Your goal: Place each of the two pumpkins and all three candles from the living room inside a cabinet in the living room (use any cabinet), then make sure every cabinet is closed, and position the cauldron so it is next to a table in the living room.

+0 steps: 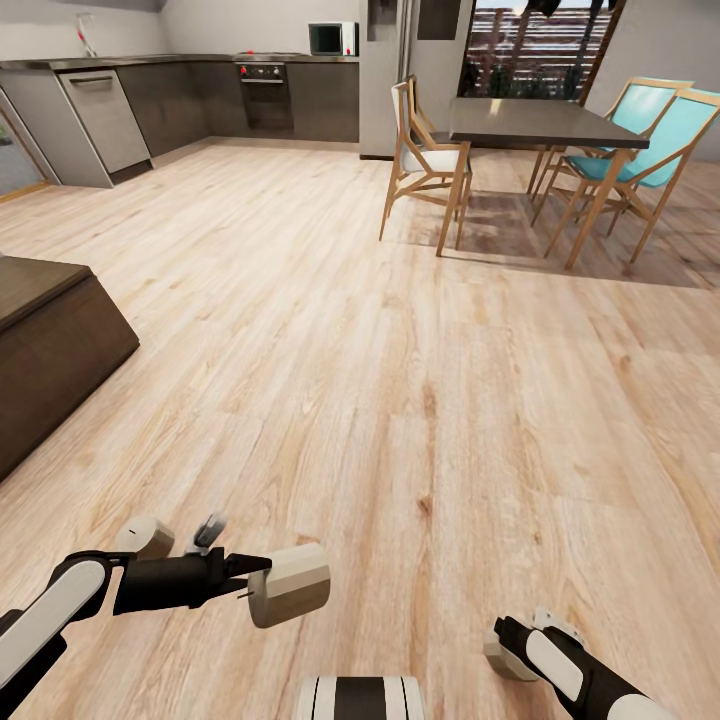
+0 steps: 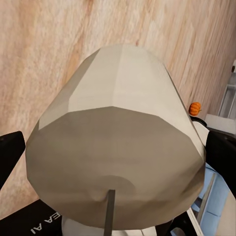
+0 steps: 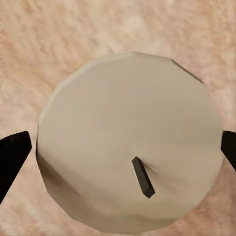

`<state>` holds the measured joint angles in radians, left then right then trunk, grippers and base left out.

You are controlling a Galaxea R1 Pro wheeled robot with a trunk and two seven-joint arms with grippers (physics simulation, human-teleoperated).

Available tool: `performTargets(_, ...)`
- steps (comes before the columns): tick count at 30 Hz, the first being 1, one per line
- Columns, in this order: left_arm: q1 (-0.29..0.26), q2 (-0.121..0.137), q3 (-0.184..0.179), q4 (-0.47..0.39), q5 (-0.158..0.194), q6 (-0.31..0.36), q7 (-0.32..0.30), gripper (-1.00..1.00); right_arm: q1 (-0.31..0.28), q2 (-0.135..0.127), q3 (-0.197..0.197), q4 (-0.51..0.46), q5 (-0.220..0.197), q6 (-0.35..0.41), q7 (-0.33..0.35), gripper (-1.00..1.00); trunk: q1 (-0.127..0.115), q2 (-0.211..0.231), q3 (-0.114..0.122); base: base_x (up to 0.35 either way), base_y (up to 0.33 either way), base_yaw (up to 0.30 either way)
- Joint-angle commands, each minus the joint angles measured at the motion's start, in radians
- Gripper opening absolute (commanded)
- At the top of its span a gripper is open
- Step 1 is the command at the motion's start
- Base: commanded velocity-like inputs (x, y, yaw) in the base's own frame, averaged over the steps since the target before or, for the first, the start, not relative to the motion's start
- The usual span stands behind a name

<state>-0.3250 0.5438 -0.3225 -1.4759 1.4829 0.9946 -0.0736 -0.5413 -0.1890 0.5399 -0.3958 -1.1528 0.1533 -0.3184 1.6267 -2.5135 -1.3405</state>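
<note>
Candles are already in both hands: the left hand grips one candle lying on its side, long axis roughly level and pointing toward the robot's right, its wick end facing back at the fingers, which show dark on either flank of the candle in the left wrist view. The right hand holds a second candle, seen end-on with its wick toward the camera and dark fingertips at both sides. What matters next is where the cabinet lies: a low dark-brown block at the robot's left, well apart from both hands, so the left arm is the nearer one. No open drawer is visible from here, so the base likely has to turn left first. A small orange pumpkin sits on the floor beyond the left candle.
</note>
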Motion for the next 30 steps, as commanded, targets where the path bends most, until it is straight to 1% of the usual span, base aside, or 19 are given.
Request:
performTargets(1, -0.001, 0.001, -0.001, 0.000, -0.006, 0.001, -0.008, -1.00, 0.000, -0.001, 0.007, -0.003, -0.007, 0.003, -0.007, -1.00, 0.000, 0.000, -0.001, 0.000, 0.000, 0.000)
performTargets(6, -0.001, 0.001, -0.001, 0.000, -0.006, 0.001, -0.008, -1.00, 0.000, -0.001, 0.007, -0.003, -0.007, 0.003, -0.007, -1.00, 0.000, 0.000, -0.001, 0.000, 0.000, 0.000)
performTargets(8, -0.001, 0.001, -0.001, 0.000, -0.006, 0.001, -0.008, -1.00, 0.000, -0.001, 0.007, -0.003, -0.007, 0.003, -0.007, -1.00, -0.001, 0.000, 0.007, 0.000, 0.000, 0.000)
performTargets(19, -0.001, 0.001, -0.001, 0.002, -0.006, 0.001, -0.008, -1.00, 0.000, -0.001, 0.007, -0.003, -0.007, 0.003, -0.007, -1.00, -0.001, 0.000, 0.007, 0.000, 0.000, 0.000)
performTargets(30, -0.001, 0.000, -0.001, 0.001, -0.007, 0.000, -0.008, -1.00, 0.000, -0.003, 0.009, -0.008, -0.008, 0.001, -0.005, -1.00, -0.006, 0.003, 0.050, 0.000, 0.000, 0.000)
